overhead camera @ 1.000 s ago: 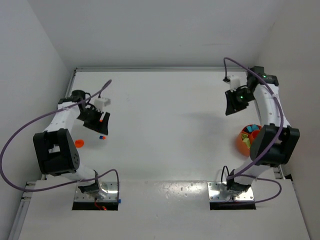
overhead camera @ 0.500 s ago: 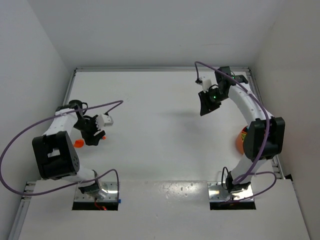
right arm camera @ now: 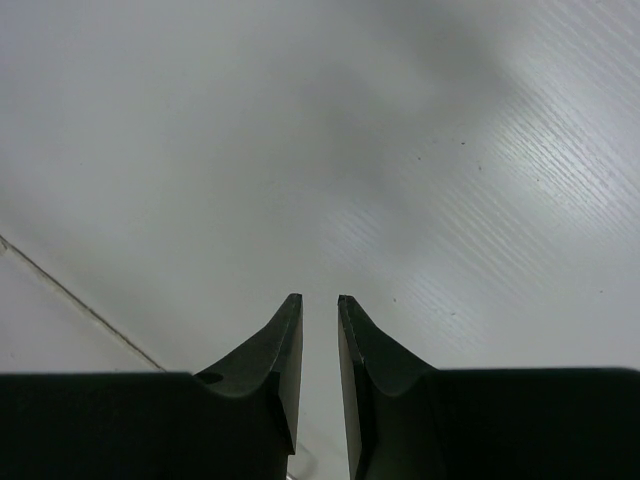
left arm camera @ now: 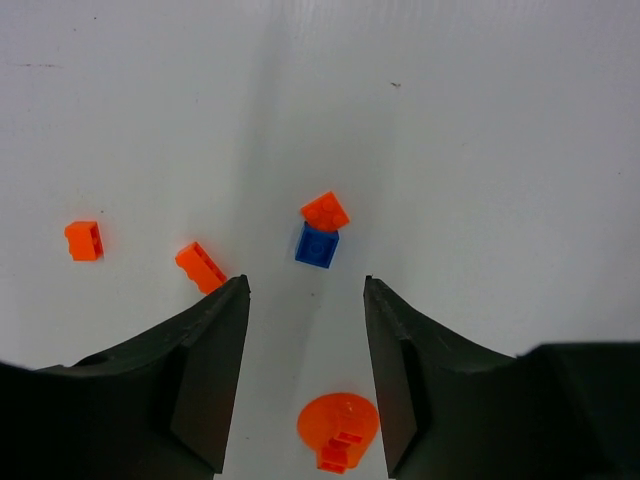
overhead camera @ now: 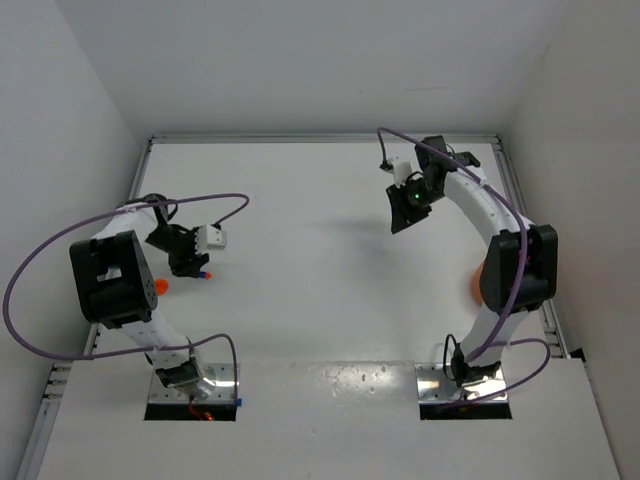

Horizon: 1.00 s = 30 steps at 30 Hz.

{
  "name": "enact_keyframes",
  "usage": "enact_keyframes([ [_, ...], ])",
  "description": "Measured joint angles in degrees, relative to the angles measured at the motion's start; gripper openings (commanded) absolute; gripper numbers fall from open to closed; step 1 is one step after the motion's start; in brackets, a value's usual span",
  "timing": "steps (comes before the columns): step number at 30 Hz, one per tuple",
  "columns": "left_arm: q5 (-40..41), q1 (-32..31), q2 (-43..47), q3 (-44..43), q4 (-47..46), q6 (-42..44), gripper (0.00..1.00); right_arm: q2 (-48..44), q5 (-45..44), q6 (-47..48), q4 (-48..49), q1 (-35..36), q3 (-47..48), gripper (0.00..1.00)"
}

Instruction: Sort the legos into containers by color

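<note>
In the left wrist view, an orange lego [left arm camera: 325, 211] touches a blue lego [left arm camera: 317, 245] on the white table, just beyond my left gripper [left arm camera: 305, 285]. That gripper is open and holds nothing. A flat round orange piece with a small orange brick on it [left arm camera: 338, 425] lies on the table between its fingers. Two more orange legos [left arm camera: 84, 240] [left arm camera: 200, 267] lie to the left. From above, the left gripper [overhead camera: 186, 262] hovers beside the orange-and-blue pair [overhead camera: 203, 273]. My right gripper [overhead camera: 404, 215] hangs over bare table, its jaws a narrow slit apart and empty. The orange container [overhead camera: 480, 282] is mostly hidden behind the right arm.
White walls close in the table on the left, back and right. The left arm's purple cable [overhead camera: 200, 200] loops over the table near the bricks. The right wrist view holds only bare table and its own gripper [right arm camera: 320, 298].
The right arm swung left, away from the orange container, to mid-table. The left gripper sank towards the table, turned over the bricks, and its jaws narrowed.
</note>
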<state>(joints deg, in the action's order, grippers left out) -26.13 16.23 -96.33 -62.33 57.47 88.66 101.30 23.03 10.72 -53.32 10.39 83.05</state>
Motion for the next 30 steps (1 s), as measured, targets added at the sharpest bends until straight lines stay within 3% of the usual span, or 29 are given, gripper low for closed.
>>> enact_keyframes([
  [9,0.4,-1.0,0.1,5.4,-4.9,0.0,0.57,1.6,-0.7,-0.3,0.4,0.6,0.0,0.21],
  [30,2.0,-2.7,-1.3,6.7,-11.0,-1.4,0.56,2.0,-2.0,-0.3,0.4,0.6,0.0,0.21],
])
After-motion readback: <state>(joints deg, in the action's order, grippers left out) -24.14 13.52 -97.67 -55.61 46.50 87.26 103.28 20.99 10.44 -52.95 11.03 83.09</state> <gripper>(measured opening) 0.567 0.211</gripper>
